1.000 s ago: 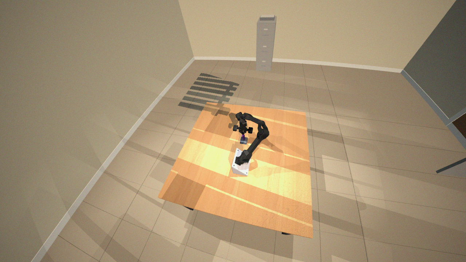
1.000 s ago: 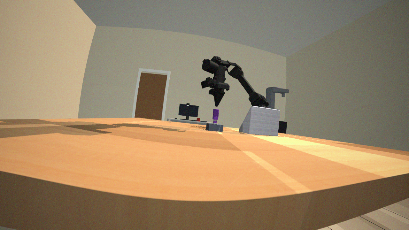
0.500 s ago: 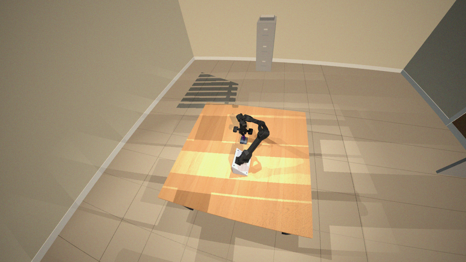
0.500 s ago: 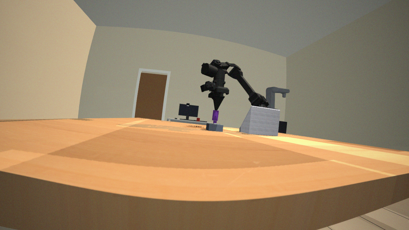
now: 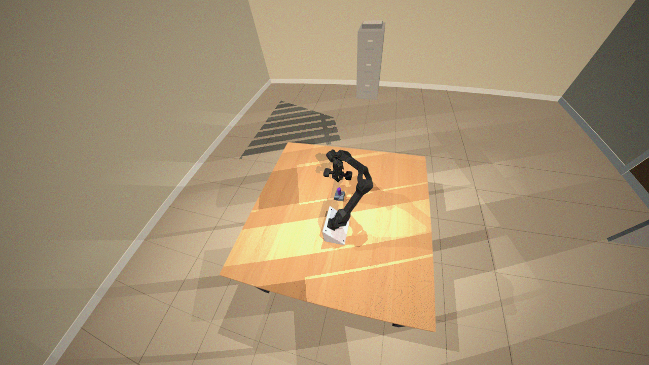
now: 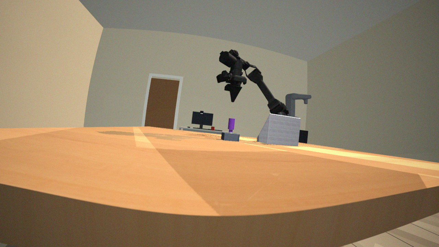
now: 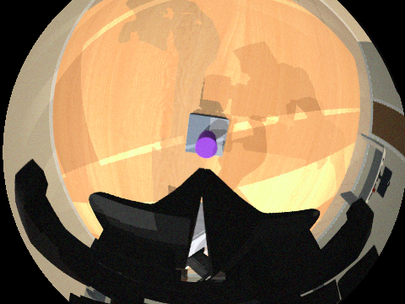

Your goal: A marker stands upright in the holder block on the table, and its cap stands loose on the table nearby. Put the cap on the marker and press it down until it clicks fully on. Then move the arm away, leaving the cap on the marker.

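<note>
The purple cap (image 5: 338, 189) (image 6: 231, 123) (image 7: 206, 147) sits upright on the marker, whose narrow purple lower part (image 6: 230, 131) shows between cap and holder. Whether the cap is fully pressed on cannot be told. The marker stands in the blue-grey holder block (image 5: 339, 197) (image 6: 230, 137) (image 7: 195, 128) on the table. My gripper (image 5: 337, 180) (image 6: 233, 101) (image 7: 203, 173) is shut and empty, pointing down. Its tips hang above the cap with a visible gap in the exterior view, and touch nothing.
The arm's pale base block (image 5: 333, 236) (image 6: 283, 130) stands on the wooden table (image 5: 281, 235) (image 6: 122, 172) near the holder. A filing cabinet (image 5: 368, 63) stands by the wall. A monitor (image 6: 202, 118) stands on a desk in the background.
</note>
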### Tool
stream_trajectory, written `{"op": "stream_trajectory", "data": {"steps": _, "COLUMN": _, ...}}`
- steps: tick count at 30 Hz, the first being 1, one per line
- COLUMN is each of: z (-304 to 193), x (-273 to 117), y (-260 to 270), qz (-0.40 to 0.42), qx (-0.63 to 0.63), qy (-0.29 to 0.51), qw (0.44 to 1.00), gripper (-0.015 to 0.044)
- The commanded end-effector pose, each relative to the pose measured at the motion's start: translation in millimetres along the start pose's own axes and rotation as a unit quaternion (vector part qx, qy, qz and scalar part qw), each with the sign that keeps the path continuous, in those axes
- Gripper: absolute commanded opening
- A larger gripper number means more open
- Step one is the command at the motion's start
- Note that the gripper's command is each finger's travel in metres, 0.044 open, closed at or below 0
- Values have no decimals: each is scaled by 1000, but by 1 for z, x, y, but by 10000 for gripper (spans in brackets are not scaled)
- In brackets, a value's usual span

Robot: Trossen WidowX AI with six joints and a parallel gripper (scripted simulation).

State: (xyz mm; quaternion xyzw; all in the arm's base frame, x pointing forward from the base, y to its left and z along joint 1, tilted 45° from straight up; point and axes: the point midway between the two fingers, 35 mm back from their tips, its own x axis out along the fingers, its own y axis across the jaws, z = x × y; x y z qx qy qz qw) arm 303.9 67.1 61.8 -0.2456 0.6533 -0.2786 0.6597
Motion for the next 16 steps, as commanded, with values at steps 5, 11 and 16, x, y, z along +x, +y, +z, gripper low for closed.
{"op": "stream_trajectory", "data": {"steps": 5, "z": -3, "x": -15, "y": -1, "qz": -1, "qx": 1, "qy": 7, "qw": 1000, "gripper": 53}}
{"op": "stream_trajectory", "data": {"steps": 11, "z": -3, "x": -15, "y": -1, "qz": -1, "qx": 1, "qy": 7, "qw": 1000, "gripper": 210}}
{"op": "stream_trajectory", "data": {"steps": 16, "z": -3, "x": -15, "y": -1, "qz": -1, "qx": 1, "qy": 7, "qw": 1000, "gripper": 341}}
